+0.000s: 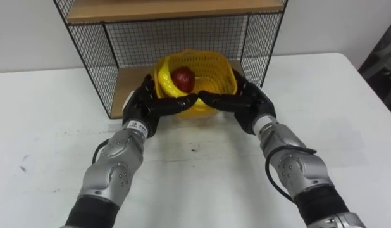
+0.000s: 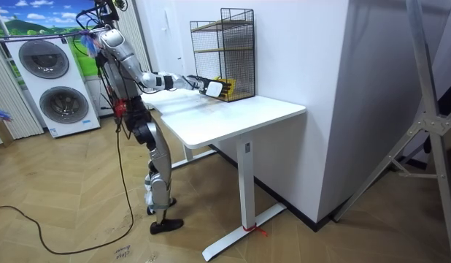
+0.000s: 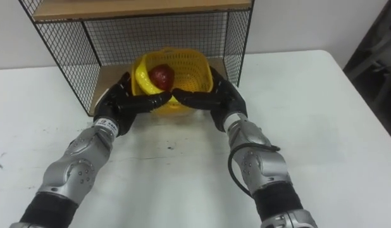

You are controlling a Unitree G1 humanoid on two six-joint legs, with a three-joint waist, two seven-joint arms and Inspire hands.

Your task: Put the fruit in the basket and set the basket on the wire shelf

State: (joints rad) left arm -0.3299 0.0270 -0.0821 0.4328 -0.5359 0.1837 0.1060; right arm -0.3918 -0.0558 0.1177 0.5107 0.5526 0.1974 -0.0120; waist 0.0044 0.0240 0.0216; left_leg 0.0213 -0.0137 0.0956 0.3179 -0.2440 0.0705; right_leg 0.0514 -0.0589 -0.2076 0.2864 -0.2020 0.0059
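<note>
A yellow mesh basket (image 1: 214, 71) with a red apple (image 1: 183, 78) in it sits tilted at the front of the wire shelf's (image 1: 88, 50) lower wooden board (image 1: 124, 83). My left hand (image 1: 143, 104) cups the basket's left side, thumb up by the rim and fingers curved across its near wall. From the other side, my right hand (image 1: 249, 98) cups it the same way, and the fingertips of both nearly meet in front. In the room view I stand at the table's long side with both arms stretched toward the shelf (image 2: 224, 51).
The shelf stands at the back of a white table (image 1: 195, 171), against the wall, with an upper wooden board (image 1: 170, 9) above the basket. Wire side walls flank the opening. Washing machines (image 2: 47, 73) stand behind me across the wooden floor.
</note>
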